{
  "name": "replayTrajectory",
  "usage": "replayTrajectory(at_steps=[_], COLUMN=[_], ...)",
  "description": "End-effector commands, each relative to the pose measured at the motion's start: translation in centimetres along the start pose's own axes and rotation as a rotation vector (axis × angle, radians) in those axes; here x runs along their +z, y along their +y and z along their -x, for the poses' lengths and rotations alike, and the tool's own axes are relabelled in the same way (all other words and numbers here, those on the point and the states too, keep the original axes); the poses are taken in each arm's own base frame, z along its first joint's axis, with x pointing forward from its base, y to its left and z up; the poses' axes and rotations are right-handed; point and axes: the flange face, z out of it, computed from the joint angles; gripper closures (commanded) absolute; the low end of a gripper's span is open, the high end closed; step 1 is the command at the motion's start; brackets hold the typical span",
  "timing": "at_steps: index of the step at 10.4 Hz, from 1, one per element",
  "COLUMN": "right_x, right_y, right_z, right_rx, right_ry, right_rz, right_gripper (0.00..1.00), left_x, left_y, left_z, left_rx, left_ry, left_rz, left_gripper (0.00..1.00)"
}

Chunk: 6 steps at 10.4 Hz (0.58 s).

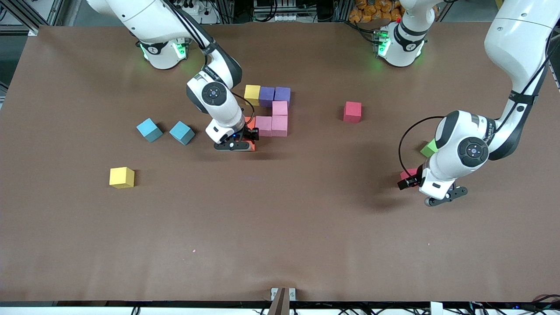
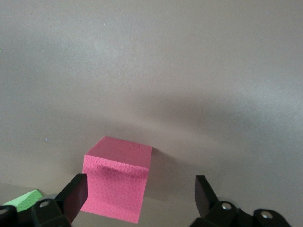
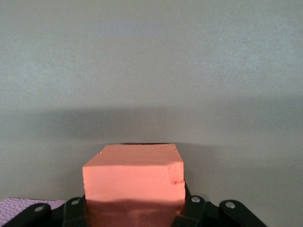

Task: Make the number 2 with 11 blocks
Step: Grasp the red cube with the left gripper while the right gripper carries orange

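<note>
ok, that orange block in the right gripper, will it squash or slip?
The orange block looks like matte foam with a small dent at one edge, so it probably gives a little under the right gripper. The rough surface should resist slipping. Flat faces mean it likely won't roll.

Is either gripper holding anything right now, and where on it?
The right gripper is shut on an orange block, its fingers on two opposite side faces. The left gripper is open over a pink block, holding nothing.
</note>
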Motion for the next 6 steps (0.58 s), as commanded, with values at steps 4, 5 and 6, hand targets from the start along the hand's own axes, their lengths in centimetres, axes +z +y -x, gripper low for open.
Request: replayTrajectory(at_steps=[4,5,6], right_x=[1.1,1.1,1.1], right_y=[-1.7,-1.6,-1.4], right_z=[0.0,-0.1,-0.2], right_rx=[0.022,0.022,0.023], right_ry=[0.064,0.063,0.062], right_rz=[0.054,0.056,0.059], right_gripper=[0.57,0.57,0.56], left_x=[2.1,2.7,3.5], left_y=[-1.5,-1.6,-1.6], left_z=[0.0,0.3,0.4], left_rx=[0.110,0.115,0.117], left_ry=[-0.002,-0.015,-0.029], left_rz=[-0.033,-0.035,-0.033], left_gripper=[0.00,0.00,0.00])
